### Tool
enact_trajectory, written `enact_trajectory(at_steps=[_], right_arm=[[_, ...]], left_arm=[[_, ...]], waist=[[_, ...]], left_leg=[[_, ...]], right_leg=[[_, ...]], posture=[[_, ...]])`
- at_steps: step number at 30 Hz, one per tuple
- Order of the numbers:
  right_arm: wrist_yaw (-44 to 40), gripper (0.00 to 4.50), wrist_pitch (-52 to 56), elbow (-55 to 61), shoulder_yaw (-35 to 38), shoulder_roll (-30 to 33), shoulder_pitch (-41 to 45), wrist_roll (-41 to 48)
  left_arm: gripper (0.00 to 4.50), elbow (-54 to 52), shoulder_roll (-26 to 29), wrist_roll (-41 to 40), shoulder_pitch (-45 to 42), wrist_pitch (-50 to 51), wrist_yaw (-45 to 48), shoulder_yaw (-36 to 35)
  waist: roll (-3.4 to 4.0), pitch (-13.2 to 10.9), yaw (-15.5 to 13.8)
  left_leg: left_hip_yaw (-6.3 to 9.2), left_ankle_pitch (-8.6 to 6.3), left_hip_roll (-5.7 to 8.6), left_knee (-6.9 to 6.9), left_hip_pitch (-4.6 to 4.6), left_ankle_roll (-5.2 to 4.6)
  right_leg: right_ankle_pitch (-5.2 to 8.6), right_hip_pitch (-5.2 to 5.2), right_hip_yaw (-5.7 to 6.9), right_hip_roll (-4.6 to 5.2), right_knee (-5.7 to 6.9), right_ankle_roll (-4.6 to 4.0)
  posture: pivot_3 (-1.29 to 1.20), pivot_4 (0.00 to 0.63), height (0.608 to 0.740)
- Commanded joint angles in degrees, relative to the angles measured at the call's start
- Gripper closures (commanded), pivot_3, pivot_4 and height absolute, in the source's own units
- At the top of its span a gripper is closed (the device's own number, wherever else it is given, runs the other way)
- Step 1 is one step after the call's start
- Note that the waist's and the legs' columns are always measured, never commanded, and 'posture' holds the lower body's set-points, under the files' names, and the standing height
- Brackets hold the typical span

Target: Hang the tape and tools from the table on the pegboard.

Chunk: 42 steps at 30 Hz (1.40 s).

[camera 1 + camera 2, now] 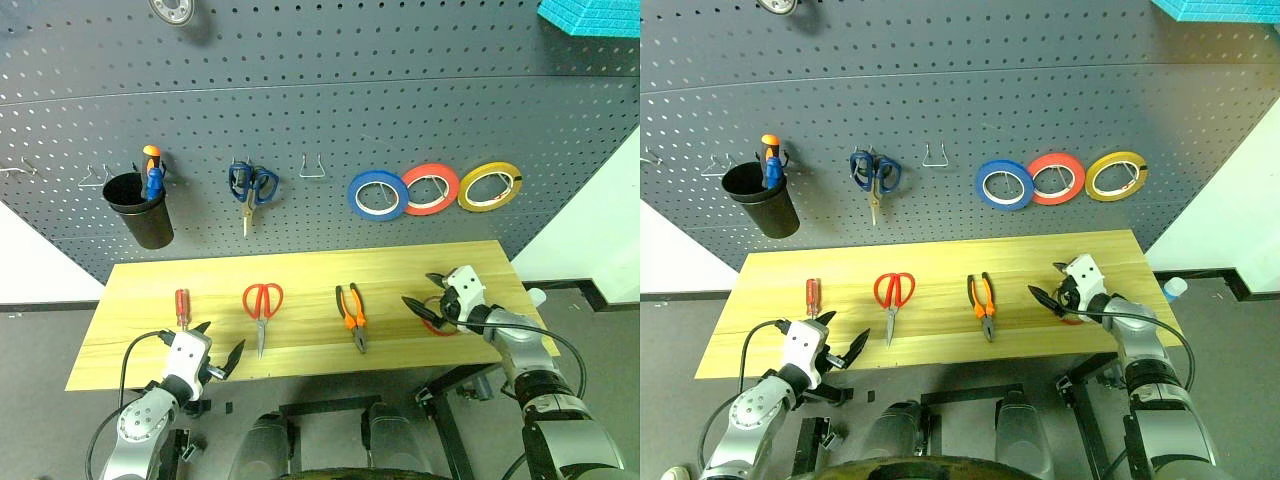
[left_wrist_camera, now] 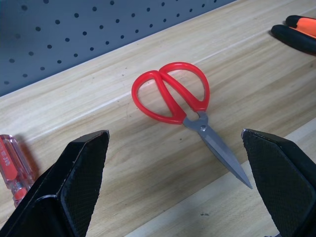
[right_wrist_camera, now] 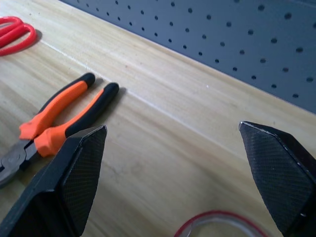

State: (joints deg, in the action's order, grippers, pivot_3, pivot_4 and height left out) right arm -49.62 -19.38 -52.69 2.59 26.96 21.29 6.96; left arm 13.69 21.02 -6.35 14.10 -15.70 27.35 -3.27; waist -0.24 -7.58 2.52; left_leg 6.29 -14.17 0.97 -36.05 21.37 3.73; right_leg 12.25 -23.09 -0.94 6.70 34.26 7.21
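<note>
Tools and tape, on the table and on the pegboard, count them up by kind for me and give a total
Scissors: 2, red pair on the table, blue pair on the pegboard
Screwdrivers: 2, red one on the table, orange-and-blue one in the black cup
Pliers: 1
Tape rolls: 4, blue, red, yellow hanging, thin red ring on the table
Total: 9

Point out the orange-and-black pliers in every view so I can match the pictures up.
Left eye view: pliers flat on the table, centre-right, handles toward the pegboard.
Right eye view: pliers, same spot, just right of the red scissors.
Left wrist view: only the handle tips, top right corner.
Right wrist view: pliers at left.
Shared landmark: the red scissors.
</note>
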Motion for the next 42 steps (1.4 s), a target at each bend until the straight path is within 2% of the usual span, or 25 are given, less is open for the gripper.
enact_trajectory(at_steps=[1, 35, 42], right_arm=[[-0.33, 0.02, -2.01, -0.47, 0.74, 0.19, 0.89, 0.05], [-0.85, 0.02, -4.41, -2.21, 0.63, 1.42, -0.60, -0.96], [-1.35, 0.02, -4.59, -1.43, -1.92, 4.01, -0.61, -4.95]], left_arm=[[0.00, -0.84, 0.44, 0.04, 0.14, -1.04, -0.13, -0.93], [0.00, -0.86, 0.39, 0.80, 1.03, -1.42, 0.08, -0.46], [0.00, -0.80, 1.37, -0.05, -1.73, -0.09, 4.53, 1.29]], waist=[[0.00, 0.01, 0.02], [-0.01, 0.05, 0.05], [0.02, 0.08, 0.03]], left_leg=[[0.00, 0.00, 0.00, 0.00, 0.00, 0.00], [0.00, 0.00, 0.00, -0.04, -0.04, 0.00], [0.00, 0.00, 0.00, -0.04, -0.04, 0.00]], right_leg=[[0.00, 0.00, 0.00, 0.00, 0.00, 0.00], [0.00, 0.01, -0.02, -0.01, 0.06, -0.01], [0.00, 0.01, -0.02, -0.01, 0.06, -0.01]], posture=[[-0.03, 0.054, 0.740], [-0.04, 0.063, 0.740], [-0.05, 0.054, 0.740]])
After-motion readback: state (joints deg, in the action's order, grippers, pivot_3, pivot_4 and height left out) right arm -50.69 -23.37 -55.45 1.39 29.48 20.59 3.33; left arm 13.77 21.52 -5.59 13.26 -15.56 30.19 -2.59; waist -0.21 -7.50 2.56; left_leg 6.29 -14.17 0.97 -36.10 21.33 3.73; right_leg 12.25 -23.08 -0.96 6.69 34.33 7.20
